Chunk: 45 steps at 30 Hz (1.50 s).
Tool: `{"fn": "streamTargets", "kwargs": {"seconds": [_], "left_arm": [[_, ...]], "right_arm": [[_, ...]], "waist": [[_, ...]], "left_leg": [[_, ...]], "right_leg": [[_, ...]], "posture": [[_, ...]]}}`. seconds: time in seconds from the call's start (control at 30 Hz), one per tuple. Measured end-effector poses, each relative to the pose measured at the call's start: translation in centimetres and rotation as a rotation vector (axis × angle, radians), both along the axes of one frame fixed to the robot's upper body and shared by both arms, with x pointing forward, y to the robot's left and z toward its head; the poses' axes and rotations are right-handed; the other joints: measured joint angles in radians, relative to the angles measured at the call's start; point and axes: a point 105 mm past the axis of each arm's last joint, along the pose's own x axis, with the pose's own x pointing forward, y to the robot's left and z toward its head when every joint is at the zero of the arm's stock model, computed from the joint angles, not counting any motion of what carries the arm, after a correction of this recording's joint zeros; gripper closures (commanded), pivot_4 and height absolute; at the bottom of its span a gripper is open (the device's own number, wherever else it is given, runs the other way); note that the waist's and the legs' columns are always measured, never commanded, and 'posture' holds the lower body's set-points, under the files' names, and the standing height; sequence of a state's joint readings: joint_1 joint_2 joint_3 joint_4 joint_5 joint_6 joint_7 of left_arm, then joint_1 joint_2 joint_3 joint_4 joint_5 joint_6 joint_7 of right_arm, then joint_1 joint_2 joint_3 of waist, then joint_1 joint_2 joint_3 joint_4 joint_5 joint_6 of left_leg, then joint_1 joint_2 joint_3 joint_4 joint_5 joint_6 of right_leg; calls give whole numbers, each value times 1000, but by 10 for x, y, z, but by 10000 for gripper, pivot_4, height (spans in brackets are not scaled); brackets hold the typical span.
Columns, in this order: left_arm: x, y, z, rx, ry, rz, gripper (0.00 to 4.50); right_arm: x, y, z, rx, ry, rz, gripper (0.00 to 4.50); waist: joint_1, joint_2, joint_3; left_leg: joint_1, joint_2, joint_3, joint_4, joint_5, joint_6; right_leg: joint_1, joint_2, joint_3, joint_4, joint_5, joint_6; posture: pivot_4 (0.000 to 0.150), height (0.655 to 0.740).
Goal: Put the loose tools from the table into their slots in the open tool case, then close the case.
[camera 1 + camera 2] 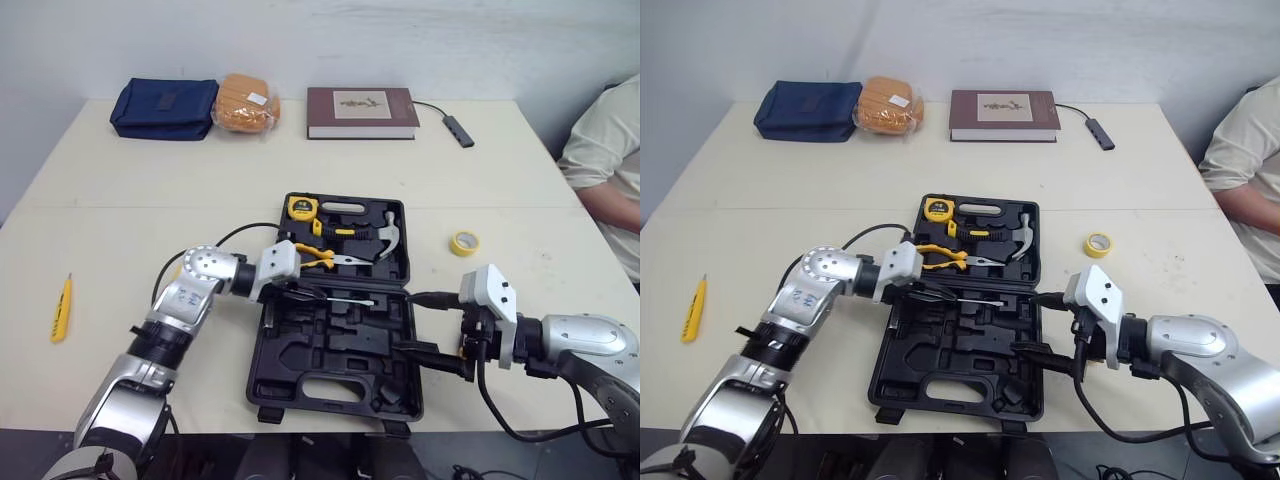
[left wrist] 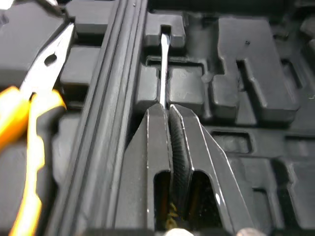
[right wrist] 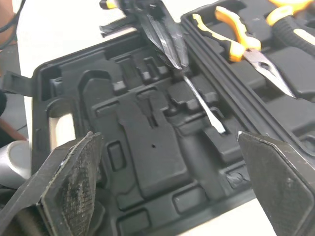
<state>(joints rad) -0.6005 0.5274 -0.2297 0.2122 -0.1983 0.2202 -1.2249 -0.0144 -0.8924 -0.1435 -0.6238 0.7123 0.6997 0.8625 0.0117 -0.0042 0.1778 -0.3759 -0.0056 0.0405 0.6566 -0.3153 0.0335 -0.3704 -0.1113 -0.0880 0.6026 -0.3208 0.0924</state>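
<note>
While the left claw [image 2: 168, 112] is over one screwdriver [image 2: 162, 69], one hammer [image 1: 386, 238] lies slotted.

- I log a navy zipped pouch [image 1: 165, 108] lying flat at the far left of the table [image 1: 150, 200]
- Just beside it on the right, touching or nearly so, is an orange packet in clear wrap [image 1: 245, 103] with a small white label
- Dark red hardback book [image 1: 361, 110], closed, pale picture on the cover, far centre
- Small grey adapter [image 1: 459, 130] right of the book, with a thin black cable [image 1: 430, 106] running back behind it
- Person in a pale shirt [image 1: 605, 150] at the right edge, forearm near the table's edge
</note>
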Motion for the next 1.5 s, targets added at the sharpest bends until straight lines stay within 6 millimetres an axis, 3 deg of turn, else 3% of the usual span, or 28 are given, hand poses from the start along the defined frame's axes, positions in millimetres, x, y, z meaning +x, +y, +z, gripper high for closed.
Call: {"fn": "streamTargets", "kwargs": {"seconds": [0.07,0.13,0.27,0.47,0.77,0.9,1.0,1.13,1.33,1.5], "left_arm": [[-8,21,7,-39,56,67,25957],[-25,53,21,-94,101,160,17152],[-53,93,47,-177,126,322,369],[-89,178,39,-217,171,774,369],[-163,309,32,-172,92,1371,369],[-183,344,31,-130,56,1514,369],[-185,350,29,-130,49,1536,369],[-166,333,27,-124,50,1447,369],[-125,270,35,-127,70,1157,369],[-97,196,48,-127,93,832,369]], "right_arm": [[0,-8,4,7,-4,-23,0],[-2,-24,11,-4,-5,-60,0],[-3,-58,20,-33,11,-141,0],[-7,-120,23,-84,63,-305,0],[-10,-181,29,-134,66,-460,0],[-10,-197,30,-151,60,-511,0],[-10,-199,30,-165,51,-513,0],[-7,-189,32,-161,15,-503,0],[-15,-148,16,-95,14,-489,0],[-25,-116,8,-29,15,-568,0]], "waist": [[-6,1,2],[-14,2,5],[-10,2,6],[-4,4,8],[1,7,10],[7,9,10],[11,10,11],[11,11,11],[10,12,12],[11,12,12]], "left_leg": [[-2,0,0,-1,1,-1],[-3,0,0,-2,2,-1],[-1,0,-1,-1,2,0],[2,0,-1,-6,0,2],[0,0,0,-11,-4,1],[0,0,0,-11,-7,-3],[0,0,0,-12,-7,-3],[0,0,0,-12,-8,-4],[0,0,0,-12,-5,-9],[0,0,0,-10,-3,-11]], "right_leg": [[-2,0,0,1,0,0],[-3,0,0,1,0,0],[1,0,-1,-2,0,0],[2,0,-1,-4,-1,-1],[-5,0,0,-4,-3,-6],[-6,0,0,-4,-6,-10],[-6,-1,1,-4,-7,-13],[-6,-1,1,-3,-5,-9],[-6,-1,1,-1,-4,-7],[-6,-1,1,2,-4,-7]], "posture": [[1500,7400],[1500,7400],[1500,7400],[1500,7400],[1500,7400],[1500,7400],[1500,7400],[1500,7400],[1500,7400],[1500,7400]]}}
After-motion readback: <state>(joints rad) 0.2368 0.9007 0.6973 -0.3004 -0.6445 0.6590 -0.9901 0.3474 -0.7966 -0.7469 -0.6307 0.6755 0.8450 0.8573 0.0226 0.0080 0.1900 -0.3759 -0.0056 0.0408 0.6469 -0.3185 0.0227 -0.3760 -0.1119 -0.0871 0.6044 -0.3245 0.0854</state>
